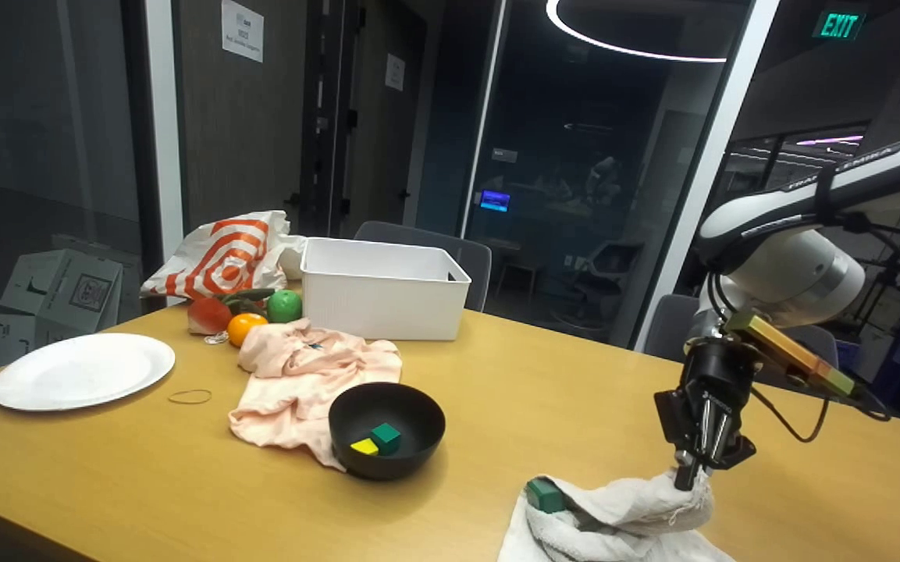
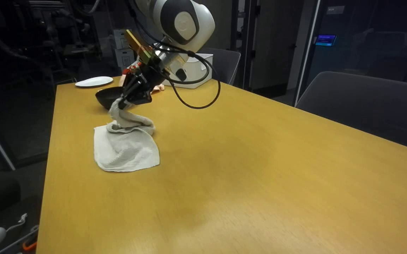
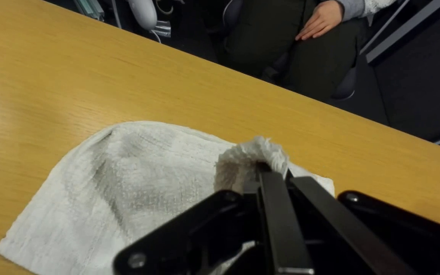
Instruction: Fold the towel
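My gripper [image 1: 691,475] is clamped on one edge of the towel [image 2: 129,150], which droops from it; the rest lies on the table [image 2: 259,169] below and beside the grip. Progress, my estimate: grasp and lift done, fold only begun, since the part under the gripper is bunched, not layered flat. Left: carry the edge across, lay it down, release, smooth. A green block [image 1: 546,496] near the gripper, at the towel's border, could spoil the fold.

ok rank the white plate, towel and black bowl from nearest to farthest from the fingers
In an exterior view, from the fingers:
1. towel: pinched between them
2. black bowl: to the towel's left
3. white plate: picture's far left
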You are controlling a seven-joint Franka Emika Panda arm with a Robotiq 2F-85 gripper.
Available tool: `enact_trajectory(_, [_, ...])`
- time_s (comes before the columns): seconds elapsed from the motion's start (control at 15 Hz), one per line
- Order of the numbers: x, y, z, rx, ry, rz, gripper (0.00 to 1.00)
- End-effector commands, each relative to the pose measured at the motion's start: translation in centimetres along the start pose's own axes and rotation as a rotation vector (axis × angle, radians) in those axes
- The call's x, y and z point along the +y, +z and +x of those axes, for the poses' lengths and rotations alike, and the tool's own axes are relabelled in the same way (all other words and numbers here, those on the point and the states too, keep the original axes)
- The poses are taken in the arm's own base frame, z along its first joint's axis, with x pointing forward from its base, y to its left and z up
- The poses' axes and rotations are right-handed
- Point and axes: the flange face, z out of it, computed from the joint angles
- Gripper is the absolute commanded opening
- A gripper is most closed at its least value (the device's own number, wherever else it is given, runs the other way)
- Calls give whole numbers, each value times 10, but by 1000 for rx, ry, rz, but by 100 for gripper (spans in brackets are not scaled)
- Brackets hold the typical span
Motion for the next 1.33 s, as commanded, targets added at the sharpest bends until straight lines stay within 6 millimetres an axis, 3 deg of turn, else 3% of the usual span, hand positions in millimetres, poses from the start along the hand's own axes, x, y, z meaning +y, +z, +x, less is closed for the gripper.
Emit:
enact_trajectory(0.0, [9,11,18,17,77,-59,3])
enact_trajectory(0.13, [17,15,26,14,107,-61,30])
enact_trajectory(0.47, [27,6,34,67,143,-27,68])
enact_trajectory(0.73, [4,-19,27,223,54,-5,96])
enact_trajectory(1.0, [-40,-23,16,302,-96,-11,100])
enact_trajectory(1.27, [-84,-6,7,345,-235,-188,100])
